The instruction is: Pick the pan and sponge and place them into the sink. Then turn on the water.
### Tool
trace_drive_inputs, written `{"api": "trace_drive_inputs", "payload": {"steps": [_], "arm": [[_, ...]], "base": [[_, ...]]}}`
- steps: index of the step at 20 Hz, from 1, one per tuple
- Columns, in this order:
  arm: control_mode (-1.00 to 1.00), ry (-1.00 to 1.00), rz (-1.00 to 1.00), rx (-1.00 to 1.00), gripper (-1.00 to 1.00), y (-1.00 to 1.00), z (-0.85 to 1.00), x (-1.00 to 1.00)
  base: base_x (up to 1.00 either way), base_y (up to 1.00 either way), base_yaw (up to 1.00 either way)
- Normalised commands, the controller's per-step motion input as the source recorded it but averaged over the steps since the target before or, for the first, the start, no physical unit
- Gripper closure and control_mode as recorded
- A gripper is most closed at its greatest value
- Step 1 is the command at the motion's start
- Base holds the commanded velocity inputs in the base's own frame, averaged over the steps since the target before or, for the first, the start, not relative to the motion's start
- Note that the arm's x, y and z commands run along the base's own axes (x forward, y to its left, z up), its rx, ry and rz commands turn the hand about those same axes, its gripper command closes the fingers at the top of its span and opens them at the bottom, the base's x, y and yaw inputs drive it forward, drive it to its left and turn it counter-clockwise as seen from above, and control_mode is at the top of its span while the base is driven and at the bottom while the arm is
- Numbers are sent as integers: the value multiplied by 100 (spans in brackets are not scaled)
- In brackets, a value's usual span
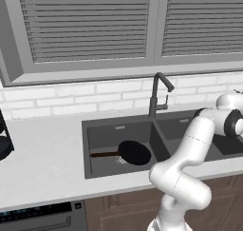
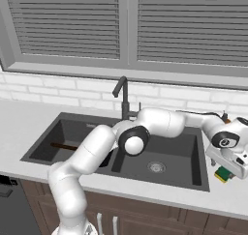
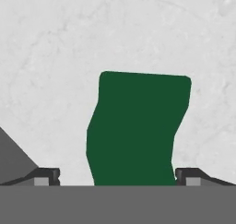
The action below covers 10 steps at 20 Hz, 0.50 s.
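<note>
The black pan lies in the left basin of the dark grey sink, its reddish-brown handle pointing left. On the counter just right of the sink rests the sponge, yellow with a green layer. My gripper hangs right over it, pointing down. In the hand view the sponge's green face sits between my open gripper's two fingertips, with a clear gap on the left side only. Nothing is gripped.
A dark gooseneck faucet stands behind the sink's divider, and my arm stretches across the right basin in front of it. The pale counter is narrow to the right of the sink. A dark appliance sits at the far left.
</note>
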Motion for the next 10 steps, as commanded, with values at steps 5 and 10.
{"api": "trace_drive_inputs", "payload": {"steps": [5,10], "arm": [[-100,0,-2,-1,-100,-2,-16,0],[-100,0,-1,0,-100,-12,-4,0]], "base": [[0,0,0],[0,0,0]]}}
